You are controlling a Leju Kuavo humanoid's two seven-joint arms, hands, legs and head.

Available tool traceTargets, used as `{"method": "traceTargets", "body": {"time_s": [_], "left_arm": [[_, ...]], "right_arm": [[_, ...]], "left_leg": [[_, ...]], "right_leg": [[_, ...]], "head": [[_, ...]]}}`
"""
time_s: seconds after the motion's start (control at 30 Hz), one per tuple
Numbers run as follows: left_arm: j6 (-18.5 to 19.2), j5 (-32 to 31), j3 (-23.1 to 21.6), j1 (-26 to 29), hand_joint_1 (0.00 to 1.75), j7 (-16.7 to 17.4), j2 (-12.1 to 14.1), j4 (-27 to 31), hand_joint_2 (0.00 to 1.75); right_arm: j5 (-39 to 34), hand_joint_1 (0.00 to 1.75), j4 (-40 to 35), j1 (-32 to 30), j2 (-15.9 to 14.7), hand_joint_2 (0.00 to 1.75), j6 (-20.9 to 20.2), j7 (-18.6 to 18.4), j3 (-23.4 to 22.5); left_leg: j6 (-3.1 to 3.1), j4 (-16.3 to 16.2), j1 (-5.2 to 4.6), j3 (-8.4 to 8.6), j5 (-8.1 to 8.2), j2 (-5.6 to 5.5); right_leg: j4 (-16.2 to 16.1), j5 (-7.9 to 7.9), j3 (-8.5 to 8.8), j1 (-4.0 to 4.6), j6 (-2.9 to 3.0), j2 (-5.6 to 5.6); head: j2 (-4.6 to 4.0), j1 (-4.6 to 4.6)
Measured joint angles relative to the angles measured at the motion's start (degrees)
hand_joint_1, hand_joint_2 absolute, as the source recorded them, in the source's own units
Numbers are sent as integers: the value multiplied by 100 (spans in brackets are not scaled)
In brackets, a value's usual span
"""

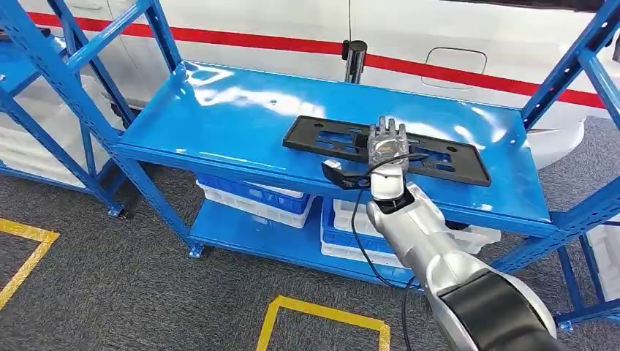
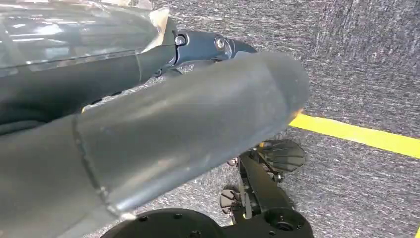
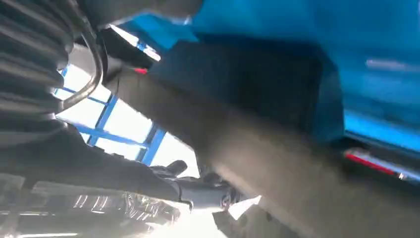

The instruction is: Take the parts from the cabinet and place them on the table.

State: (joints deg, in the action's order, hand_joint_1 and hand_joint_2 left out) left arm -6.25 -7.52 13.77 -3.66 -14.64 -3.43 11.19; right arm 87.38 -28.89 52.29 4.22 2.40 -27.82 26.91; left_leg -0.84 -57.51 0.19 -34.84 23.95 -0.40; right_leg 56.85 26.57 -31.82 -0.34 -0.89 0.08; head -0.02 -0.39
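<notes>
Right hand (image 1: pixel 386 142) over black part (image 1: pixel 446 157) on shelf (image 1: pixel 219 117); grip unclear.

No text, label, brand, number or sign can be read on anything here; the yellow floor lines (image 1: pixel 322 311) and the red stripe (image 1: pixel 453 72) carry no lettering.

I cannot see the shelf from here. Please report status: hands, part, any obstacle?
Right hand resting on black part, grip unclear. Part flat on blue shelf. Nothing in the way.
</notes>
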Motion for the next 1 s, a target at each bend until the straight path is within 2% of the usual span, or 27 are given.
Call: {"method": "traceTargets", "body": {"time_s": [0.13, 0.4, 0.53, 0.67, 0.83, 0.93, 1.0], "left_arm": [[0, -2, 50, 0, 0, -13, 0, 0, 0], [-17, -35, 61, -1, 0, -13, 2, 0, 0], [-20, -46, 61, -2, 0, -13, 4, 0, 0], [-33, -120, 61, 14, 0, -24, 4, 0, 0], [-35, -225, 59, 69, 0, -98, 4, -2, 0], [-31, -317, 59, 45, 0, -100, 4, 0, 0], [-31, -345, 55, -5, 0, -59, 4, 0, 0]], "right_arm": [[-11, 171, 35, -19, 9, 175, 37, 63, -44], [-68, 168, 33, -98, 48, 175, 284, 190, -127], [-81, 173, 31, -121, 55, 175, 359, 219, -136], [-162, 175, -88, -316, 52, 175, 781, 278, -186], [-365, 175, -542, -838, 0, 175, 1485, 566, -291], [-582, 175, -811, -1052, -50, 175, 1861, 881, -385], [-943, 175, -999, -1091, -77, 175, 2099, 1319, -475]], "left_leg": [[0, 0, -1, -2, 0, -1], [0, -1, -1, -6, 0, -1], [0, -1, -1, -8, 0, -1], [0, 0, 1, -8, 1, -1], [2, 0, 1, -8, 3, 1], [2, 0, 1, -9, 3, 0], [2, 0, 0, -9, 3, 10]], "right_leg": [[0, -1, 0, 0, -1, 0], [0, -1, -3, -1, -1, -1], [0, 0, -7, 0, 0, 0], [0, 1, -7, 1, 1, -1], [0, 1, -12, 0, 1, 1], [0, 3, -12, 0, 1, 0], [0, 2, -13, 0, 0, 3]], "head": [[0, 0], [0, -2], [0, -2], [0, -2], [0, -2], [0, -2], [0, -2]]}}
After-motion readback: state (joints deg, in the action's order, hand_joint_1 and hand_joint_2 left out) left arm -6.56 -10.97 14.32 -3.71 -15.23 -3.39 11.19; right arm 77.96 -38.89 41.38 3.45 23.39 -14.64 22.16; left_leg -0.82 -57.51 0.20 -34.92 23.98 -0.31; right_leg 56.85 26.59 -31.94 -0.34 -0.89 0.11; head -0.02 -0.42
